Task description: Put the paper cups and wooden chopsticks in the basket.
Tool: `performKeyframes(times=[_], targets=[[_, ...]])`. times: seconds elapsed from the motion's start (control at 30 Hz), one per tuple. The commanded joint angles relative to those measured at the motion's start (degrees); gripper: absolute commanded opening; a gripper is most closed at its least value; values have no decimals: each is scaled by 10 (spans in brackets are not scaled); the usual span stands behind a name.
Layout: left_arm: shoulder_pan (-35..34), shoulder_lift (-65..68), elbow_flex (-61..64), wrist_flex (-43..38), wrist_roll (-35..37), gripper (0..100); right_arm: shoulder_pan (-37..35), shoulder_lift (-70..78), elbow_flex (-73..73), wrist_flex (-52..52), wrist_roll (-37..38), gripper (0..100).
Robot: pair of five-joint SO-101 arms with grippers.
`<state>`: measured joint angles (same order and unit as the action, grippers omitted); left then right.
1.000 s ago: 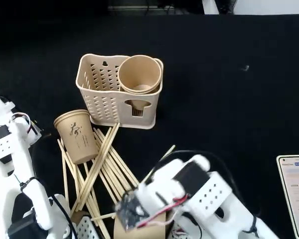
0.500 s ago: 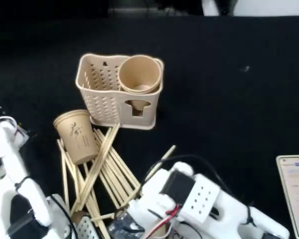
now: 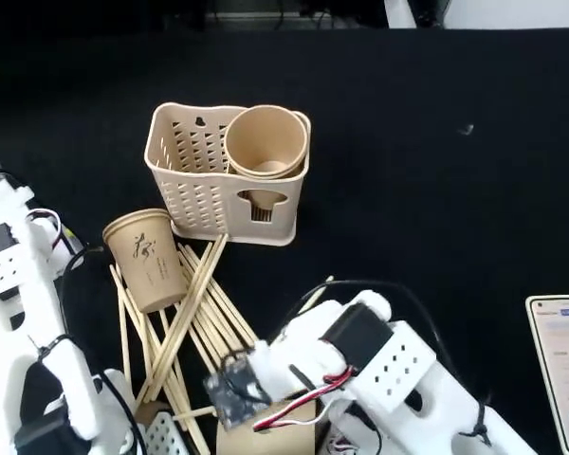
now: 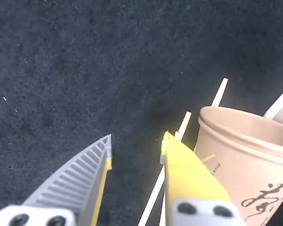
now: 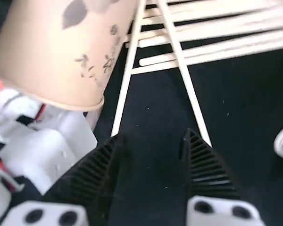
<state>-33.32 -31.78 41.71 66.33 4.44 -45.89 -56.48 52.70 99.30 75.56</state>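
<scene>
The left gripper (image 4: 137, 138) stands moderately open with nothing between its fingers, over the black table (image 3: 436, 190) and just beside a paper cup (image 4: 245, 150) whose dark brush marks cannot be read. The right gripper (image 5: 154, 136) is likewise parted and holds nothing, near the scattered wooden chopsticks (image 3: 185, 313). Stacked cups (image 3: 266, 140) sit in the basket (image 3: 194, 194). The table runs well beyond the basket to a screen (image 3: 561, 360) at its edge
</scene>
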Motion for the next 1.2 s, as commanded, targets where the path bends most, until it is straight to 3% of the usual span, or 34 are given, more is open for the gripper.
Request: performKeyframes(times=[0.0,0.27,0.47,0.6,0.83,0.9,1.0,1.17], targets=[[2,-11,-28,1,-4,178,-39,33,27,18,62,186],[-47,7,-33,-33,-4,178,-90,204,18,18,103,187],[-60,100,-77,-31,-4,178,-230,227,7,19,97,187],[-99,162,-118,-30,-2,178,-298,185,0,11,31,185],[-116,181,-131,-30,0,178,-299,117,-36,-34,-139,181],[-116,183,-131,-30,0,178,-299,99,-37,-43,-175,136],[-116,186,-131,-32,1,178,-299,72,-39,-44,-200,8],[-116,187,-131,-33,1,178,-251,25,-45,-33,-214,11]])
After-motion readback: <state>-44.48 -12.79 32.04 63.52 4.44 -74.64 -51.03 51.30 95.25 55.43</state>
